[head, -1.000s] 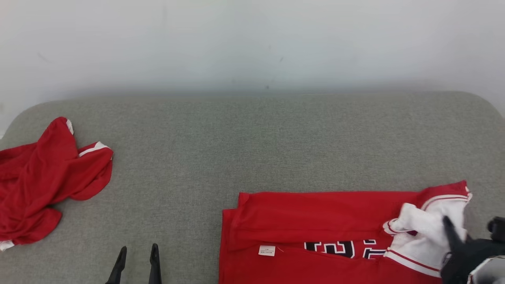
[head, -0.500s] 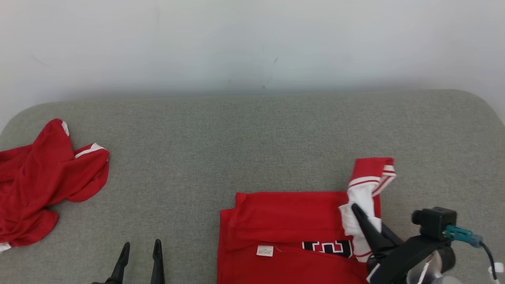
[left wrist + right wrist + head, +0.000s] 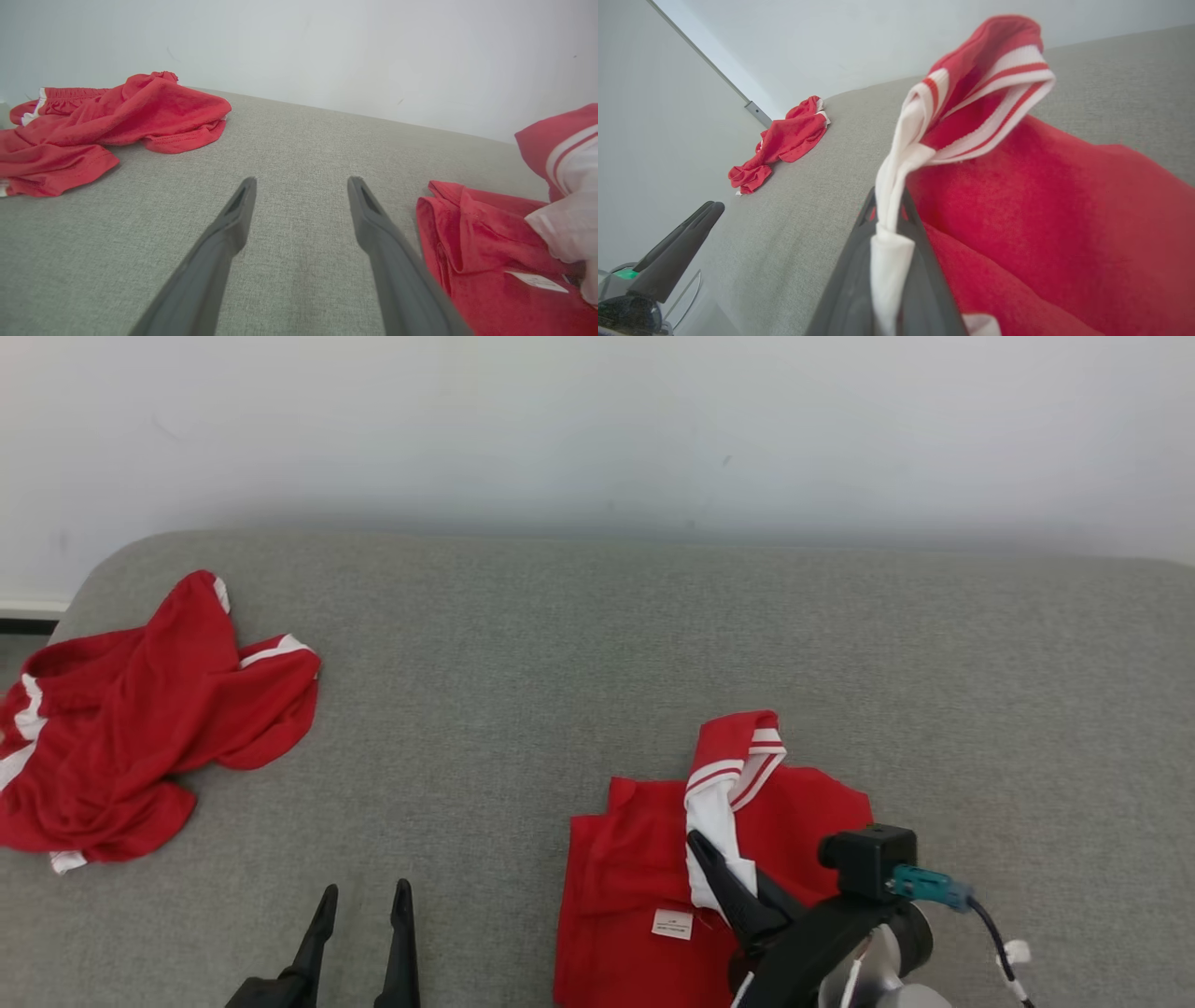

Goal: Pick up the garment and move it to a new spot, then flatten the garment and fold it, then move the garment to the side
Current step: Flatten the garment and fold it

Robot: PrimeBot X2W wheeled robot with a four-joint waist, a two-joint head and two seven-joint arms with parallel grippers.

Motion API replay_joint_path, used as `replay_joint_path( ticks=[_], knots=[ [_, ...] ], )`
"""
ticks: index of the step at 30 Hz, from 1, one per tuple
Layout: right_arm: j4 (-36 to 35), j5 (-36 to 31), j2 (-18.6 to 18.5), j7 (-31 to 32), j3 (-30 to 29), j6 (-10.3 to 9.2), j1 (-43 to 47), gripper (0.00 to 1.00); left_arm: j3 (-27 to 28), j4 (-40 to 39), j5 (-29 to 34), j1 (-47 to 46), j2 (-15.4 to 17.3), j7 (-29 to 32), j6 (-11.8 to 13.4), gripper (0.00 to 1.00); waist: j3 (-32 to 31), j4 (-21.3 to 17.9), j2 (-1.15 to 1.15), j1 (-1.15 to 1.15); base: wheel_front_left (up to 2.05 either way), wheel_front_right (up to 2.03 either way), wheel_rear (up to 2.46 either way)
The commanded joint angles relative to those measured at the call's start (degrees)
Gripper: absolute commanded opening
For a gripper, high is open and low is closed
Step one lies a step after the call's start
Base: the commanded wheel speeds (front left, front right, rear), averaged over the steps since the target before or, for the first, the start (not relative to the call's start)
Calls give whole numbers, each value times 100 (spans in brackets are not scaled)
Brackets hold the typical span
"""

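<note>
— Right wrist view, entry one: right claw [image 3: 888, 198]. State?

— Pressed together on a bunched white fold of the garment [image 3: 1064, 210]. I see cloth squeezed between the two dark fingers and spilling out below them. Above the tips the fold rises to a red-and-white striped trim [image 3: 994, 74], held up off the rest of the red body.

— Entry two: same claw, head view?

— Right claw [image 3: 709, 861] sits low, right of centre. The garment [image 3: 635, 859] lies on the grey cushion [image 3: 560, 663] at the near edge, with the pinched part standing up and the striped trim [image 3: 739, 753] at its top. A white label [image 3: 672, 923] lies face up just left of the fingers; its print is too small to read.

— Entry three: left claw?

— Left claw [image 3: 364, 893] is spread wide and grips nothing. It is over bare cushion, left of the garment and apart from it. In the left wrist view the left claw [image 3: 301, 182] shows the same gap, with the garment [image 3: 476, 242] edge just beside one finger.

— Entry four: hidden or cut off?

— The garment's near part runs off the bottom of the head view. My right arm and its black wrist camera [image 3: 866, 859] cover the near right corner. I cannot tell how many layers are pinched.

— Entry five: other stock?

— One crumpled red cloth [image 3: 140, 728] at the cushion's far left, well apart, clipped by the frame edge.
</note>
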Motion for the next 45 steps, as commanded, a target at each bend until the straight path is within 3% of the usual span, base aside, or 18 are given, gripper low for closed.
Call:
replay_joint_path(
  ticks=[1, 12, 13, 14, 17, 18, 21, 27, 30, 35, 45],
  knots=[
    [138, -75, 77, -66, 44, -10, -99, 0, -17, 16, -65, -82, -5, -16, 2, 100, 69, 125, 0, -1, 0, 0, 0],
    [1565, -267, 345, -531, 397, -11, -514, 0, -63, 83, -105, -141, -6, -15, 47, 100, 98, 316, 0, -1, 0, 0, 0],
    [1650, -275, 356, -599, 449, -11, -562, 33, -67, 89, -105, -132, -6, -16, 44, 100, 89, 320, 0, -1, 0, 0, 0],
    [1695, -241, 366, -677, 505, -10, -610, 100, -62, 91, -106, -122, -6, -15, 48, 100, 82, 320, 0, -1, 0, 0, 0],
    [1700, -377, 301, -1017, 754, -11, -786, 100, -2, 87, -97, -77, -5, -15, 67, 100, 63, 270, 0, -1, 0, 0, 0],
    [1623, -308, 72, -1535, 720, -11, -918, 100, 153, 73, -66, -28, -6, -16, 89, 100, 27, 184, 0, -1, 0, 0, 0],
    [1263, -364, -481, -2132, 64, -11, -852, 100, 385, 6, 10, 49, -5, -16, 70, 100, -19, 56, 0, -1, 0, 0, 0],
    [1078, -650, -777, -2282, -636, -11, -472, 100, 477, -56, 37, 122, -5, -16, 58, 100, -27, -1, 0, -1, 0, 0, 0],
    [937, -842, -709, -2330, -1124, -11, -193, 100, 489, -106, 79, 160, -5, -15, 55, 100, -25, -30, 0, -1, 0, 0, 0],
    [315, -1325, -281, -2324, -1855, -11, 317, 100, 488, -273, 264, 205, -6, -16, 45, 100, -39, -135, 0, -1, 0, 0, 0],
    [-252, -2132, 257, -2325, -2319, -11, 1116, 100, 408, -464, 463, 364, -5, -15, 102, 100, -142, -298, 0, -1, 0, 0, 0]
  ],
)
